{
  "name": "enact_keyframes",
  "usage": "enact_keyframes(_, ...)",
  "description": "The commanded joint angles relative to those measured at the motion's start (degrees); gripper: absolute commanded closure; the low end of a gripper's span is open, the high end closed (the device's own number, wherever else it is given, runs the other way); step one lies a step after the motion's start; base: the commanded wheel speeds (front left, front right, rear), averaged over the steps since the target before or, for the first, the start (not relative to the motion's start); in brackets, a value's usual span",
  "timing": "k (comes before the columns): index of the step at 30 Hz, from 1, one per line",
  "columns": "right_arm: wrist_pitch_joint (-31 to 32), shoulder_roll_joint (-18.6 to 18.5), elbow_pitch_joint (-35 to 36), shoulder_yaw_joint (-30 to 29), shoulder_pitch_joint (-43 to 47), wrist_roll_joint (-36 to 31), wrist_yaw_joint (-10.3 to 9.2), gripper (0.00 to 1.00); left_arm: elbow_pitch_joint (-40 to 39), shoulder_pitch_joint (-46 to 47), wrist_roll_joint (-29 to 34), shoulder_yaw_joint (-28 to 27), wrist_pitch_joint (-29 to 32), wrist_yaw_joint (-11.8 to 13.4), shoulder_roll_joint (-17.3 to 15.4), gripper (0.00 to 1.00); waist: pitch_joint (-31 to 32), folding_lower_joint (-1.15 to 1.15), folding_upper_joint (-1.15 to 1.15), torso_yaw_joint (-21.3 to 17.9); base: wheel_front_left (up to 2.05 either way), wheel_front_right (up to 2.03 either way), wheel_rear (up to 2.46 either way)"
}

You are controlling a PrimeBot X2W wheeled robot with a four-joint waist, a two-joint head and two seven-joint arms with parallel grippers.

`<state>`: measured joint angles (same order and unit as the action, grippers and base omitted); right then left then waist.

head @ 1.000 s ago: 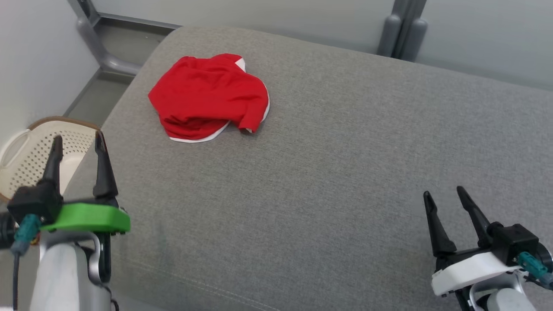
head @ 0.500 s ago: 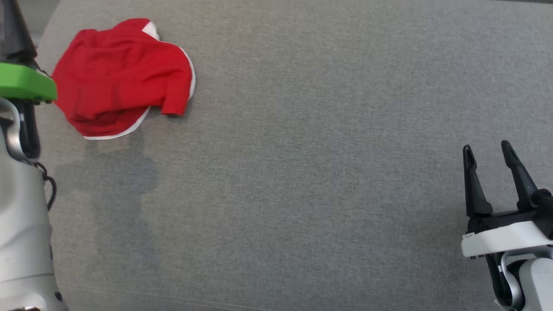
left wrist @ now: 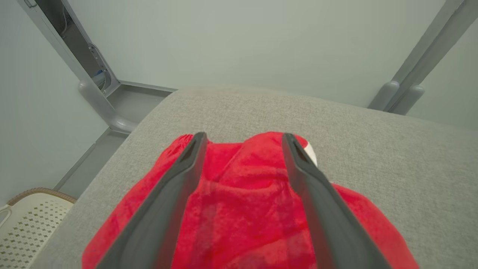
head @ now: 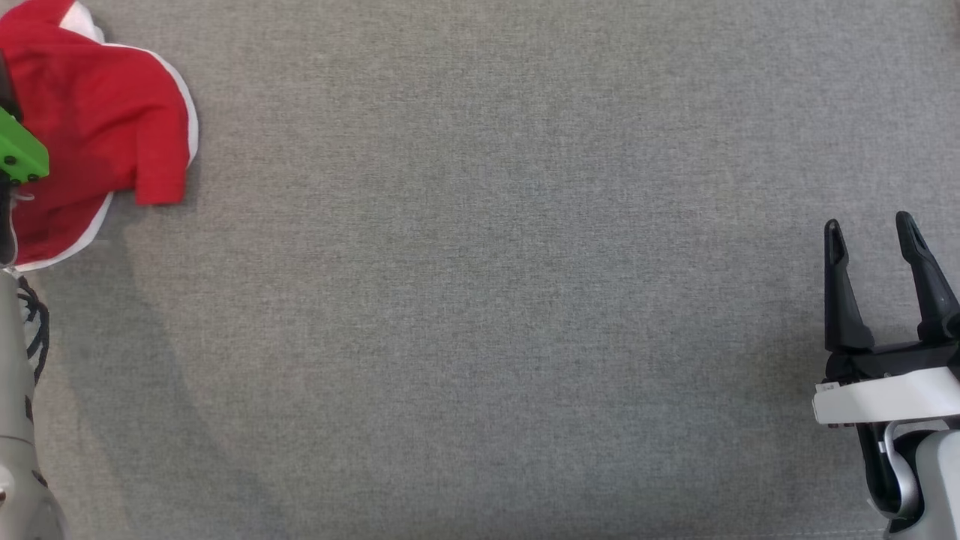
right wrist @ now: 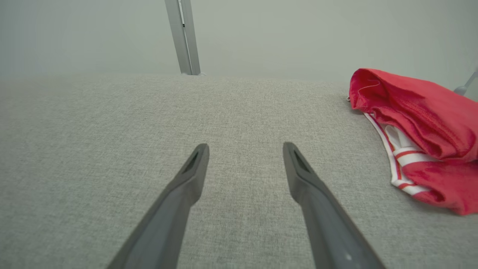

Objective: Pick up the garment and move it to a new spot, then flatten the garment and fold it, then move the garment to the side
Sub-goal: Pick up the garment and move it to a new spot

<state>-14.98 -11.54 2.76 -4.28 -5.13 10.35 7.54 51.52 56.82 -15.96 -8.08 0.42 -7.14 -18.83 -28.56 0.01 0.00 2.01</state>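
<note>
Hovering left gripper (left wrist: 243, 138), jaws spread wide, just above red garment (left wrist: 242, 209) crumpled on grey cushion (left wrist: 373, 130); heap lies below, between my jaws. Right gripper (head: 870, 223) also spread, empty, well apart. Left nearer.

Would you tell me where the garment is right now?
The garment lies crumpled at the head view's top left, on the cushion, under the open left gripper.

Grey fabric cushion (head: 525, 300) — a crumpled red garment (head: 97, 127) lies on it.
</note>
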Motion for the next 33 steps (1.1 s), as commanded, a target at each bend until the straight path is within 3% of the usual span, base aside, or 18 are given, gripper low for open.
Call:
enact_keyframes(1, -0.16, -0.13, 0.34, -0.01, -0.94, -0.36, -0.11, 0.00, 1.44, 0.83, -0.53, 0.46, 1.65, -0.31, -0.98, 0.00, -1.29, -0.01, 0.00, -1.27, 0.00, 0.00, 0.00)
enact_keyframes(10, -0.18, 0.18, -0.02, 0.75, -1.46, -0.89, -0.11, 0.00, 10.75, 0.83, -7.88, 4.68, 16.35, -0.29, -2.99, 0.00, -1.32, -0.01, 0.00, -2.52, 0.00, 0.00, 0.00)
enact_keyframes(11, -0.18, 0.24, -0.05, 0.82, -1.52, -0.92, -0.11, 0.00, 11.28, 0.77, -8.20, 4.75, 16.80, -0.28, -3.24, 0.42, -1.29, -0.01, 0.00, -2.65, 0.00, 0.00, 0.00)
enact_keyframes(13, -0.19, 0.38, -0.21, 0.92, -1.70, -0.96, -0.11, 0.00, 11.92, 0.96, -8.40, 5.13, 16.90, -0.29, -3.89, 1.00, -1.18, -0.01, 0.00, -2.98, 0.00, 0.00, 0.00)
enact_keyframes(22, -0.21, 1.05, -1.48, 0.92, -1.57, -0.73, -0.11, 0.00, 10.74, 2.94, -6.62, 7.52, 9.86, -0.29, -4.65, 1.00, 1.03, -0.01, 0.00, -3.06, 0.00, 0.00, 0.00)
enact_keyframes(33, -0.24, 2.76, -4.04, 2.11, -0.94, 0.16, -0.11, 0.00, 6.42, 5.69, -5.32, 12.64, -1.36, -0.30, -4.76, 1.00, 8.44, -0.01, 0.00, -2.70, 0.00, 0.00, 0.00)
